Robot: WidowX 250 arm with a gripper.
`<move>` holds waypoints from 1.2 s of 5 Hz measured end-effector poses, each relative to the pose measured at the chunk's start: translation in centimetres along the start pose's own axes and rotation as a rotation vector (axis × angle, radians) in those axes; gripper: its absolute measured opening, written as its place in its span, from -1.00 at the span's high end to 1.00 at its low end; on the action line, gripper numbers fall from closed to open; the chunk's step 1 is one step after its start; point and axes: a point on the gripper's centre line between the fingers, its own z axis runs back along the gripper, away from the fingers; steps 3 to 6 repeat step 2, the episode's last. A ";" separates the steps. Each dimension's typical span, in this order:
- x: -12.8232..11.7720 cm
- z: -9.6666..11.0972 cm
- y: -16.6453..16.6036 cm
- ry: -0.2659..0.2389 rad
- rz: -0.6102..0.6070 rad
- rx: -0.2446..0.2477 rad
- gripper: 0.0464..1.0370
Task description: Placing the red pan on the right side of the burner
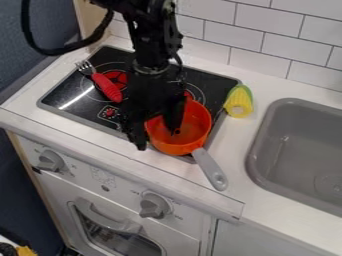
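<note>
My gripper point(158, 139) is over the front right of the stovetop, its fingers pointing down and spread apart. One finger is outside the pan's left side, and the other hangs over the pan's inside, with the left wall between them. The orange-red pan point(194, 124) stands upright on the right part of the black burner plate point(75, 91), near its front right edge. Its grey handle points toward the front right, out over the white counter. Part of the pan's left side and much of the burner's middle are hidden behind the gripper.
A fork with a red handle point(107, 87) lies on the burner's left side. Toy corn point(238, 103) lies by its right edge. The grey sink point(302, 142) is at the right, and a tiled wall point(234, 35) stands behind the counter.
</note>
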 end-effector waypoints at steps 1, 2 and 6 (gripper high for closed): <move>0.4 2.0 -0.8 -0.039 -0.003 -0.048 -0.94; -0.2 4.1 -1.5 -0.057 -0.049 -0.115 -0.93; -0.2 4.1 -1.5 -0.057 -0.049 -0.115 -0.93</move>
